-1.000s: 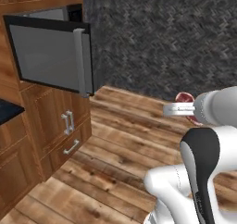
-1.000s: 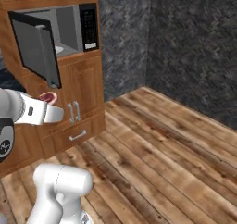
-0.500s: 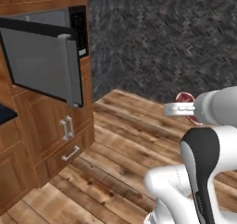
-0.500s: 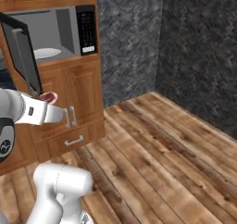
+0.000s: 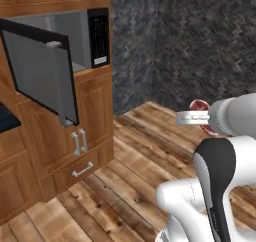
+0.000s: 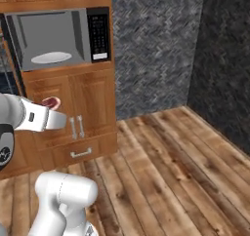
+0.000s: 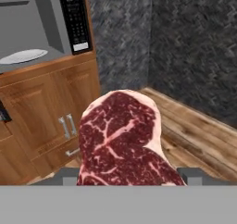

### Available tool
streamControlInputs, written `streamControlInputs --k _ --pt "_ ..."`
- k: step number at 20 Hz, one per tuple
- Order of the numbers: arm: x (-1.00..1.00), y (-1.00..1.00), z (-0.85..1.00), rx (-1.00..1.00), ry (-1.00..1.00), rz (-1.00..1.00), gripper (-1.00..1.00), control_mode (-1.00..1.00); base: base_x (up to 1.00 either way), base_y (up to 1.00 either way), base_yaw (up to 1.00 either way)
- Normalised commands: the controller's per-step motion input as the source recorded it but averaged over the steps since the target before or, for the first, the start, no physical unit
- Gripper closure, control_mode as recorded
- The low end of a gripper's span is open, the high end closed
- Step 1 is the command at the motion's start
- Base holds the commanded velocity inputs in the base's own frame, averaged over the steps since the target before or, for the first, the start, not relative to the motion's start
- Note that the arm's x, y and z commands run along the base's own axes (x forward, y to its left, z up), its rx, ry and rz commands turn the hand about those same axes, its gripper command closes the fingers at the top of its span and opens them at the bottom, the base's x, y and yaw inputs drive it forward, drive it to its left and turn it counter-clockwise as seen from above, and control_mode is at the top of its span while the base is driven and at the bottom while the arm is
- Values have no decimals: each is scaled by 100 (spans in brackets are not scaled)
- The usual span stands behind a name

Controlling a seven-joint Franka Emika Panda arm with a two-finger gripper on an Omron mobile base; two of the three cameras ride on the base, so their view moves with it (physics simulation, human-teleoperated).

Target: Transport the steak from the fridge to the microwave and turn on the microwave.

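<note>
The steak [image 7: 121, 137], dark red with pale marbling, stands close before the hand camera, and my gripper [image 5: 188, 116] is shut on it. It also peeks out above the white fingers as a red patch, the steak [image 5: 199, 106] at the right and the steak [image 6: 50, 102] at the left. The microwave [image 6: 53, 35] is built into the wooden cupboards, its door [image 5: 42, 76] swung open to the left. A white plate [image 6: 51, 58] lies in its grey cavity, and the black control panel [image 6: 99, 31] is at its right. The fridge is out of view.
Below the microwave are wooden cupboard doors [image 6: 93, 103] with bar handles and a drawer [image 6: 80, 152]. A dark stone wall [image 6: 156, 49] forms a corner to the right. Wooden floor [image 6: 171, 171] stretches ahead. A dark counter edge [image 5: 7, 120] sits at the far left.
The whole picture has shifted: the camera has moved, and the microwave now appears nearer and more front-on. The steak stays held in the gripper.
</note>
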Motion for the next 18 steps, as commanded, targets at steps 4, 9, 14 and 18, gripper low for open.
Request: streamControlInputs --k 4,9,14,18 --pt "0 0 0 0 0 0 100 100 49 -64 37" --pt "0 0 0 0 0 0 100 100 55 -57 40" --pt "0 0 0 0 0 0 100 100 65 -51 45" --pt "0 0 0 0 0 0 100 100 70 -46 45"
